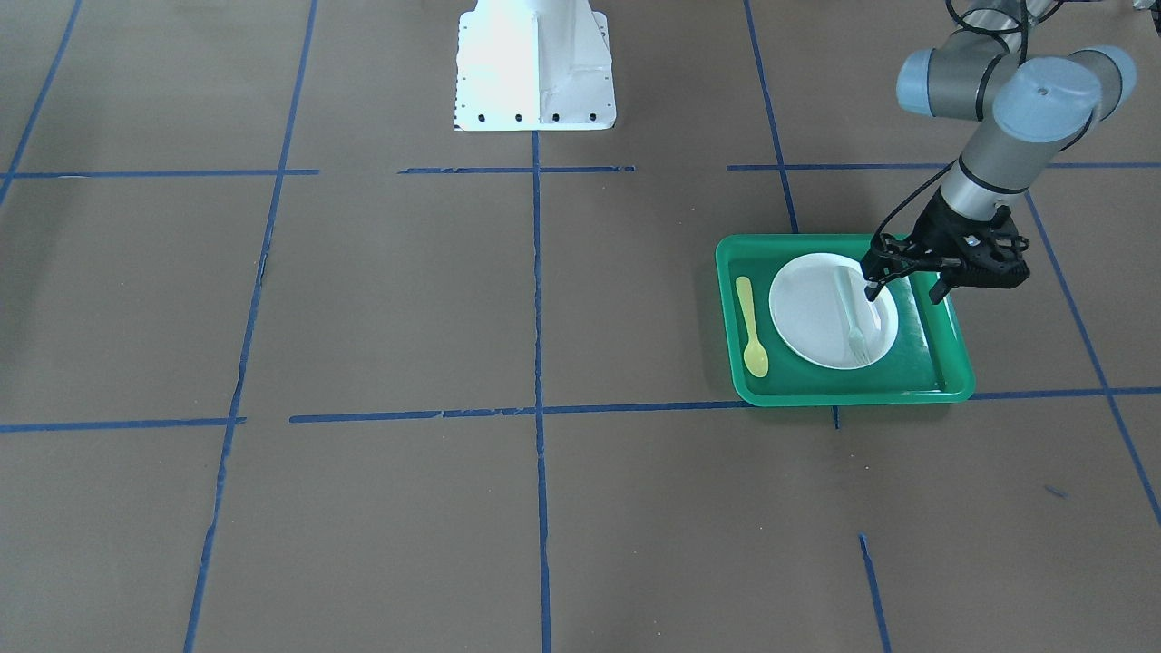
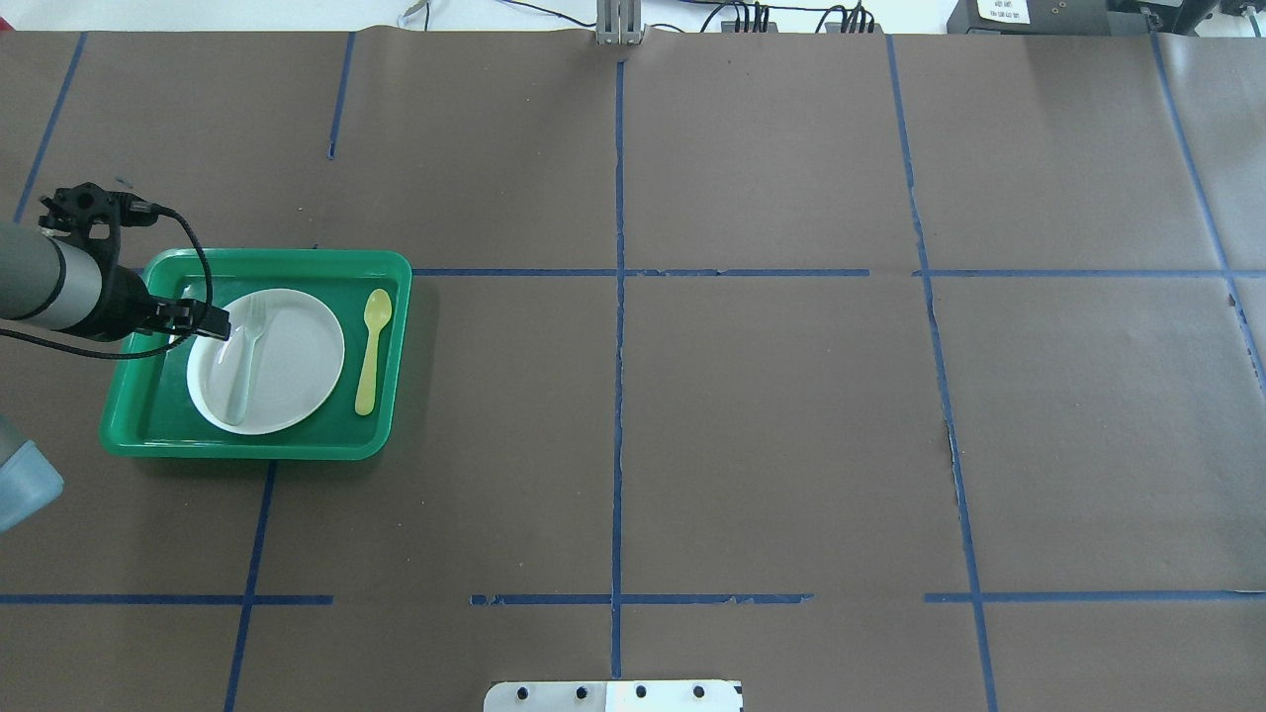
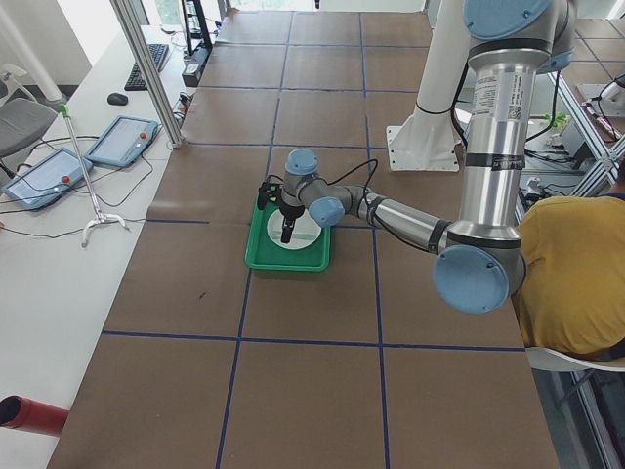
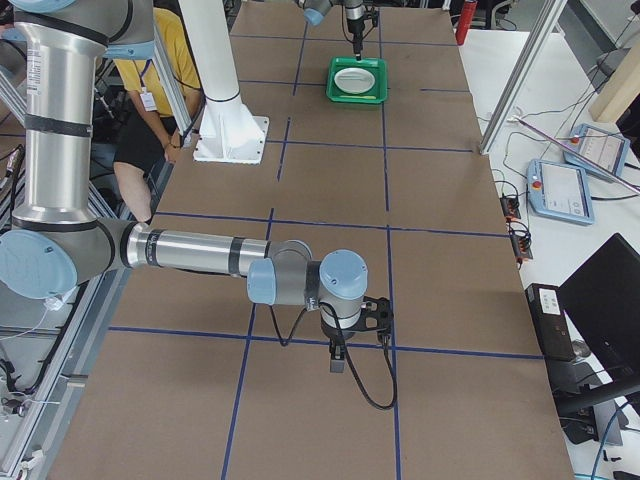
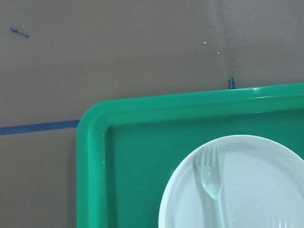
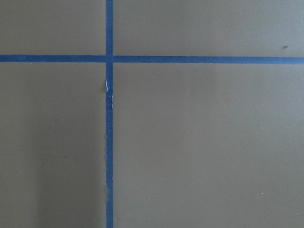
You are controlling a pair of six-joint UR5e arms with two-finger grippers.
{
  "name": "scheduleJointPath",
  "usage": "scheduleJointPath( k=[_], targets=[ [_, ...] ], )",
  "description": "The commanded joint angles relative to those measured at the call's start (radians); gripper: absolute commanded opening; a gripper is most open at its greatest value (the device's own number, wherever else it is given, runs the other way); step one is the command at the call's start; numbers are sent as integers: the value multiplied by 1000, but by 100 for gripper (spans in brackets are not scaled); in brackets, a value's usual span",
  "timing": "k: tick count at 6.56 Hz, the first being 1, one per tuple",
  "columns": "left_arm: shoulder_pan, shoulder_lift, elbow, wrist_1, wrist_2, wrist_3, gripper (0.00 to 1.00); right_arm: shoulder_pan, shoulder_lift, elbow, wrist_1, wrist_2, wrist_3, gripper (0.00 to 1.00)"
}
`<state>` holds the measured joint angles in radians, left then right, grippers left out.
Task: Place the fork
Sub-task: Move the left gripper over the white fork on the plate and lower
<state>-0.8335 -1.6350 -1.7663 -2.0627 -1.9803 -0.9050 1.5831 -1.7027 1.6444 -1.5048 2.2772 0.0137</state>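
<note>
Taking twelve o'clock as straight away from the robot in the overhead view, the shallow green plastic tray (image 2: 297,257) sits out at the brown paper-covered table's (image 2: 752,415) nine o'clock. A round white plate (image 2: 297,356) lies in the middle of the tray. The slim, translucent whitish plastic fork (image 2: 245,361) rests flat on the plate's nine o'clock half, with its tines towards twelve and its handle running back to the rim at six. A yellow plastic spoon (image 2: 371,351) lies on the tray floor at the plate's three o'clock, parallel to the fork and with its bowl also towards twelve. Together they read as a place setting with a utensil on either side.

The left gripper (image 1: 904,288) hangs over the plate's nine o'clock edge. Its jaws are spread wide with nothing between them. One fingertip (image 1: 871,290) hovers close to the fork's shaft and the other is out over bare tray. The fork looks to rest on the plate alone, so the claw is released. The wide spread probably lets the fingers go down around so light a piece.

Judging from how things lie, the grasp itself looks still to come, and what is needed is a clean approach. The risk is a fingertip catching the fork and flicking it off the plate.

The right gripper (image 4: 338,362) hangs low over bare table near the robot's right end, well apart from the tray and presumably parked out of the way. Only the side view shows it, so whether it is released or clenched cannot be told.
</note>
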Motion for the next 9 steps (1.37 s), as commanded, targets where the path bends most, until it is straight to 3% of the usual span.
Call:
scheduleJointPath(
  k=[1,7,9],
  targets=[
    [65,-20,33,-1,6,-31,93,0,0,0,0,-1,0,100],
    [86,-22,50,-5,0,-23,90,0,0,0,0,1,0,100],
    [91,-22,56,-5,-8,-23,85,0,0,0,0,-1,-1,100]
  ],
)
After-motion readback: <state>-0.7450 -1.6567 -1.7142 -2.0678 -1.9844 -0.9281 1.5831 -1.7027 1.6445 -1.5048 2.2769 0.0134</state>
